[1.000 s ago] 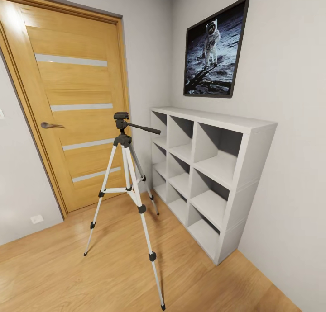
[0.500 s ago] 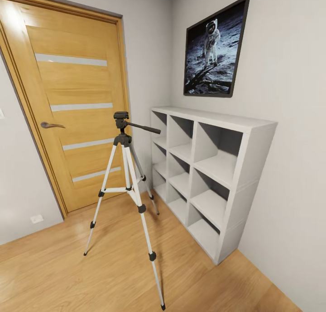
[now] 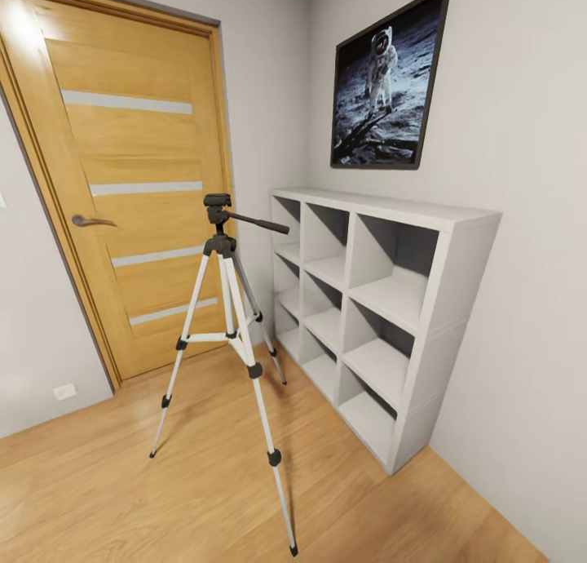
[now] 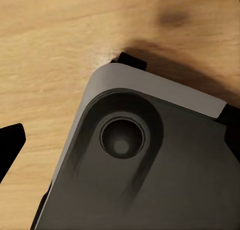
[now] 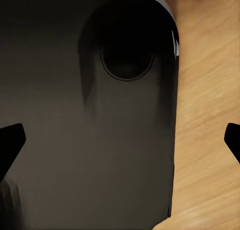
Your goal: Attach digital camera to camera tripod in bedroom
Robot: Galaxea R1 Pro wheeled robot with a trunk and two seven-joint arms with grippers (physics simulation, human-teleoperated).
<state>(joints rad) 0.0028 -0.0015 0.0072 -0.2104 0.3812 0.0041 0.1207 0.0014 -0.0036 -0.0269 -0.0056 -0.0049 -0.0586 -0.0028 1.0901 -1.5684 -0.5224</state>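
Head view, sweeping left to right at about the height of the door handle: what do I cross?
Door handle → camera tripod head with its pan handle → white cube shelf → bare grey wall. The wooden door lies behind the first two.

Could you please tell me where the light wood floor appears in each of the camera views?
Head view: the light wood plank floor spans the bottom, under the silver-legged tripod.
Left wrist view: the floor lies behind a rounded grey panel, around its corner.
Right wrist view: a strip of floor beside a dark rounded panel.
Shared landmark: the floor's wood grain.
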